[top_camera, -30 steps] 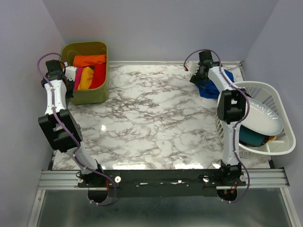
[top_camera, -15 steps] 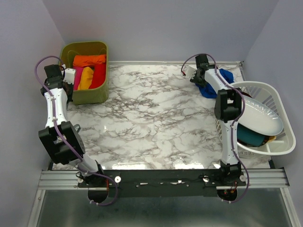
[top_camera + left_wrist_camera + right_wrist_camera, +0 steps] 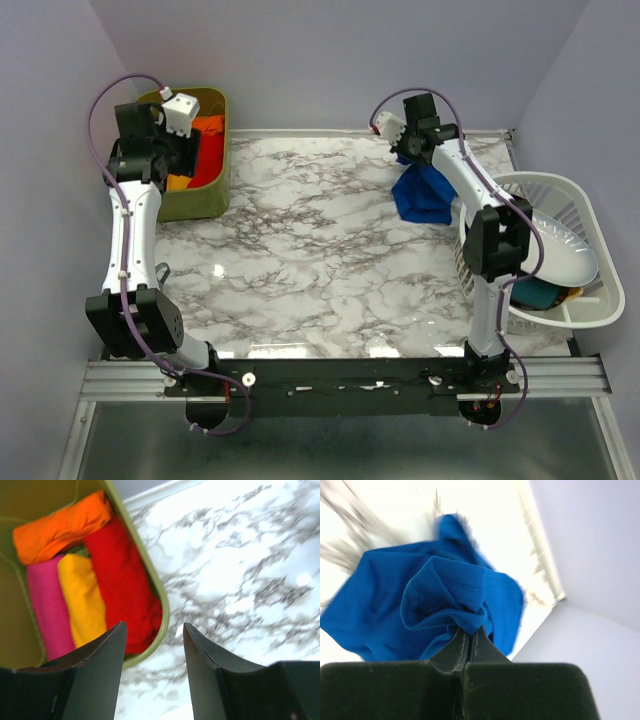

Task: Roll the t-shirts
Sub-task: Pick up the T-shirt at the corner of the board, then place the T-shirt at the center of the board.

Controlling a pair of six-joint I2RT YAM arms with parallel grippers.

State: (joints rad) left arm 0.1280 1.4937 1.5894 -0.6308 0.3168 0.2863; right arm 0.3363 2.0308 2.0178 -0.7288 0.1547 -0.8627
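Right end effector (image 3: 469, 634) clenched on a bunched fold of the blue t-shirt (image 3: 422, 195), which dangles over the surface (image 3: 320, 240), far right. It looks light and limp, probably best gripped at hem corners. Left end effector (image 3: 152, 630) released, empty.

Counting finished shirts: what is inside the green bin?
An orange shirt lies across the far end; a pink shirt, yellow shirt and red shirt lie side by side. The bin floor beneath them is hidden.

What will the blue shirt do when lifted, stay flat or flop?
Probably flop: the blue shirt hangs in loose folds from the right end effector, pinched at one bunch. It seems light, since that pinch holds it. Its low edge may drag on the table.
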